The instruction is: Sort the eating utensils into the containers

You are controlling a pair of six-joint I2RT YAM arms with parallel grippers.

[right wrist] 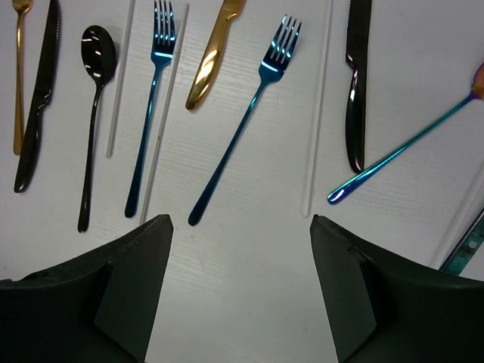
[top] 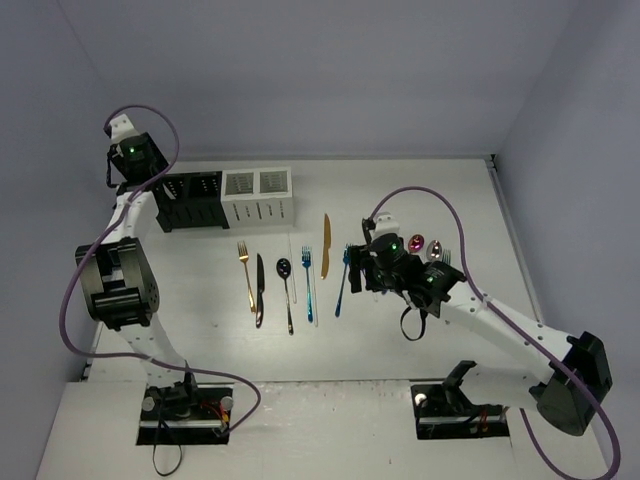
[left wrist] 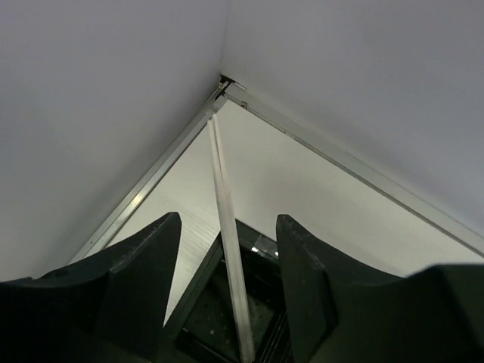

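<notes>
My left gripper point(top: 155, 185) hangs over the black container point(top: 190, 202), next to the white container point(top: 258, 195). In the left wrist view its jaws stand open around a pale chopstick point(left wrist: 225, 212) that stands upright in the black container point(left wrist: 198, 306), with a gap on each side. My right gripper point(right wrist: 240, 219) is open and empty above the table. Just beyond it lie a blue fork point(right wrist: 246, 128), a chopstick point(right wrist: 318, 113), a black knife point(right wrist: 357, 83) and an iridescent spoon handle point(right wrist: 404, 155). Further left are a gold knife point(right wrist: 212, 53), another blue fork point(right wrist: 150, 106), a black spoon point(right wrist: 94, 98), a second black knife point(right wrist: 38, 98) and a gold fork point(right wrist: 19, 76).
A pink-purple spoon and a silver spoon lie behind the right arm. The utensils form a row across the middle of the table point(top: 330, 350). Grey walls close in the back and both sides. The left arm's cable point(top: 70, 300) loops out to the left.
</notes>
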